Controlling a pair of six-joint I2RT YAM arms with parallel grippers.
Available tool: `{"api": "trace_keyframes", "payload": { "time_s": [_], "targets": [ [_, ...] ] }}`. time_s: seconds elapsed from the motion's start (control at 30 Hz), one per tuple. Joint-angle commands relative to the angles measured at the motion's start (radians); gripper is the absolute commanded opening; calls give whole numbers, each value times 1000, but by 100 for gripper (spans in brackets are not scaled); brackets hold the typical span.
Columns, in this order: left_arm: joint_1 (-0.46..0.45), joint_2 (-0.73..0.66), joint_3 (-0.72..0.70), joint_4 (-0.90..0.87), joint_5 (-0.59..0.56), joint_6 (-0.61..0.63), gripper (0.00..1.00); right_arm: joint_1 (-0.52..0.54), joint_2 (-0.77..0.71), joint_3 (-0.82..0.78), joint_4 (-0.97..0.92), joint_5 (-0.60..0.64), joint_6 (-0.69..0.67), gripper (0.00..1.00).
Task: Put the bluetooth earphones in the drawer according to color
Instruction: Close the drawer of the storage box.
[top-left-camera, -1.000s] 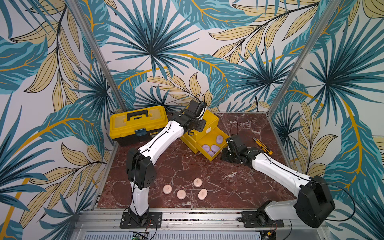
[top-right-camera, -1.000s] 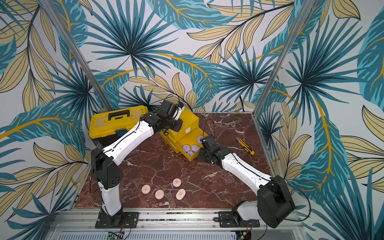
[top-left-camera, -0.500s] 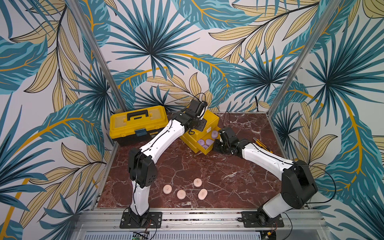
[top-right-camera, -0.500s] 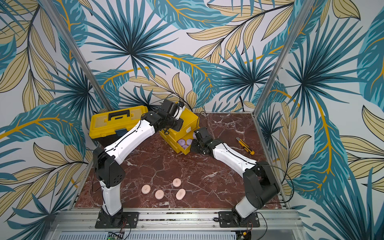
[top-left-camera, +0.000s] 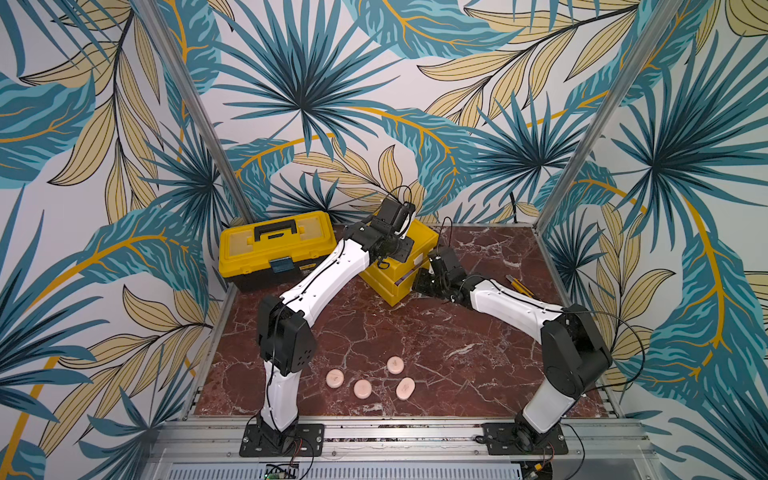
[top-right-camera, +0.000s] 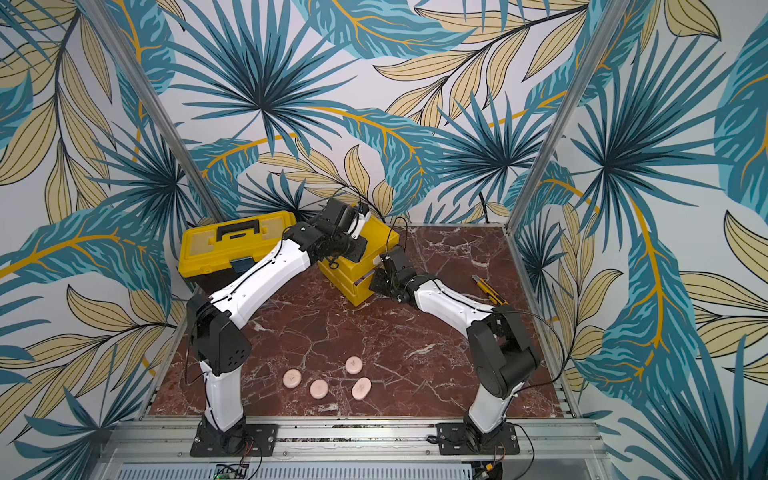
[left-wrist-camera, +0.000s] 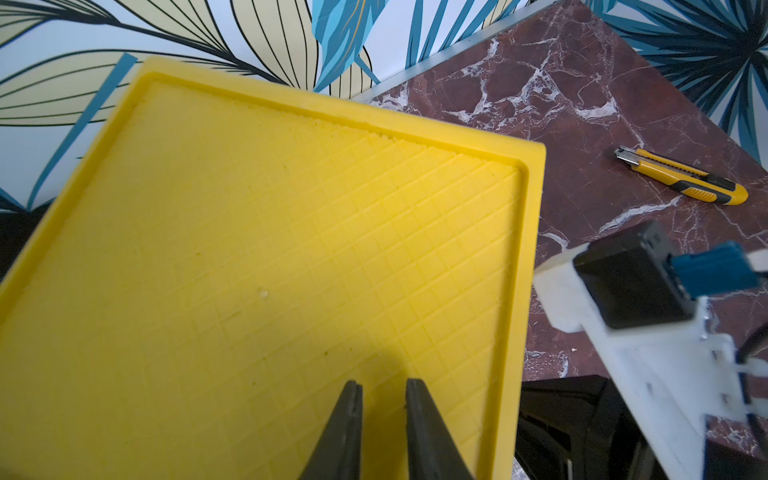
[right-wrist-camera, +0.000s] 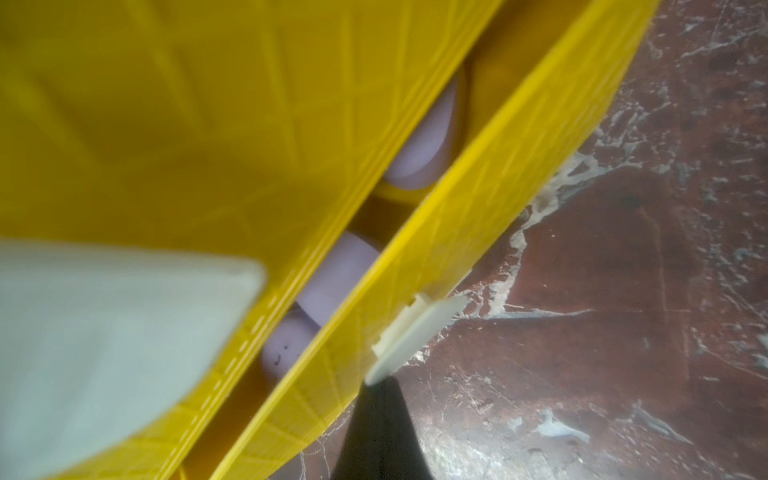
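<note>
- Since the earlier frame the drawer (top-left-camera: 404, 284) has gone almost fully into the yellow chest (top-left-camera: 383, 287). In both top views only a thin purple slit is left, and the right claw (top-left-camera: 419, 282) is directly at its front.
- In both top views four pink earphones (top-right-camera: 319, 388) lie flat on the tabletop (top-left-camera: 457, 353), close to its near edge and between the two arm bases, well apart from the chest. There is bare marble all around them, and the toolbox (top-left-camera: 276, 245) and the utility knife (top-right-camera: 490, 291) are far off. I judge the cases to be light, hard and slippery. They are best pinched across the narrow width, with care that none is pushed toward the near edge.
- In the left wrist view, the left claw (left-wrist-camera: 380, 386) has its fingers slightly apart with nothing between them. It is over the ribbed top of the chest, near its right rim. I cannot tell if it presses down. A light plastic chest would probably slide when pushed, so steadying it makes sense.
- In the right wrist view, the purple earphones (right-wrist-camera: 336, 278) lie inside the narrow gap. The right claw's fingers are together, with the tip just under the white tab handle (right-wrist-camera: 415, 332).
</note>
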Motion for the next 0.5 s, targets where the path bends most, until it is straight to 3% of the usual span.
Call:
{"api": "trace_keyframes", "payload": {
  "time_s": [0.0, 0.47],
  "targets": [
    [2, 59, -7, -126, 36, -4, 23, -7, 16, 14, 118, 38, 29, 1],
    [2, 59, -8, -133, 46, -2, 22, -6, 29, -1, 228, 20, 66, 3]
  ]
}}
